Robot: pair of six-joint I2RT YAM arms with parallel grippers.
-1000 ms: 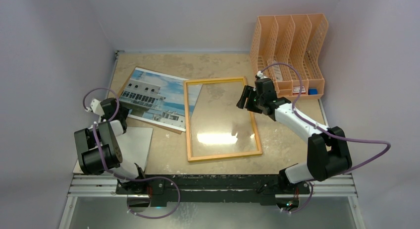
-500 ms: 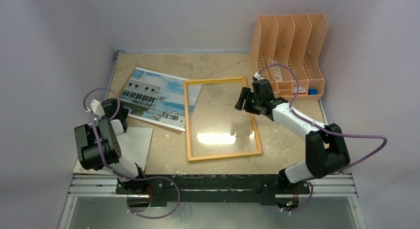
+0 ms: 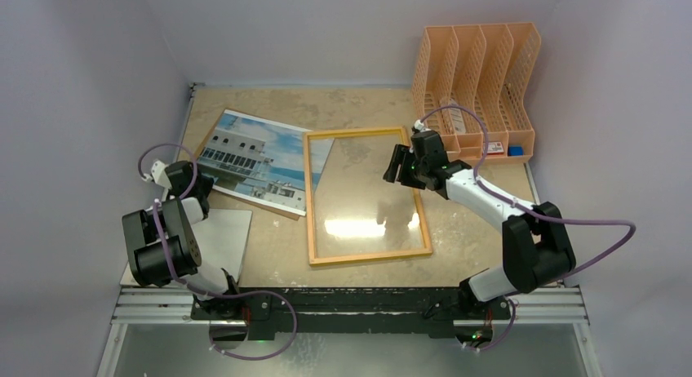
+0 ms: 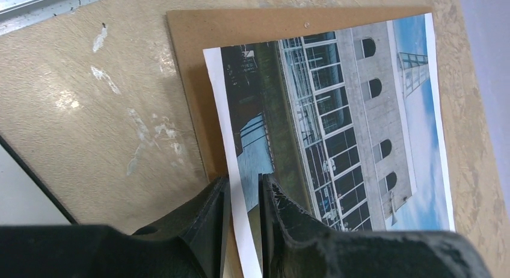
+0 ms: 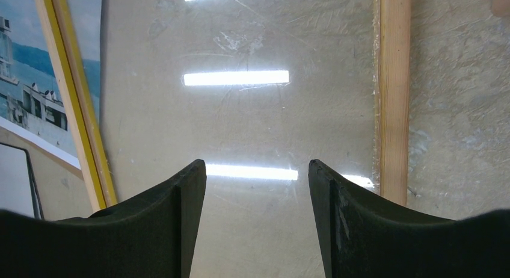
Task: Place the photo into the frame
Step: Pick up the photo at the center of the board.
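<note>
- Plainly, the large rectangular paper print of a white building under blue sky lies picture-up at the far left of the speckled tan table. It rests on a plain brown backing board, and the left claw sits at its near-left corner.
- Its right corner runs beneath the left rail of the thin rectangular yellow-edged picture frame and shows through the clear pane. The frame lies flat at mid-table.
- The right claw hangs over the frame's far-right part, just inside the right rail and well apart from the print.
- Only the left wrist view shows the left claw's jaws a narrow slit apart, one finger on the board side and the other on the picture side. The print's white margin shows in the slit; whether the paper is pinched I cannot tell.
- Only the right wrist view shows the right claw spread wide above the pane with nothing between its fingers. There the right rail looks bare wood and the left rail yellow.
- Only the overhead view takes in the peach plastic file rack at the far right, and the whole blank grey-white flat panel beside the left arm.
</note>
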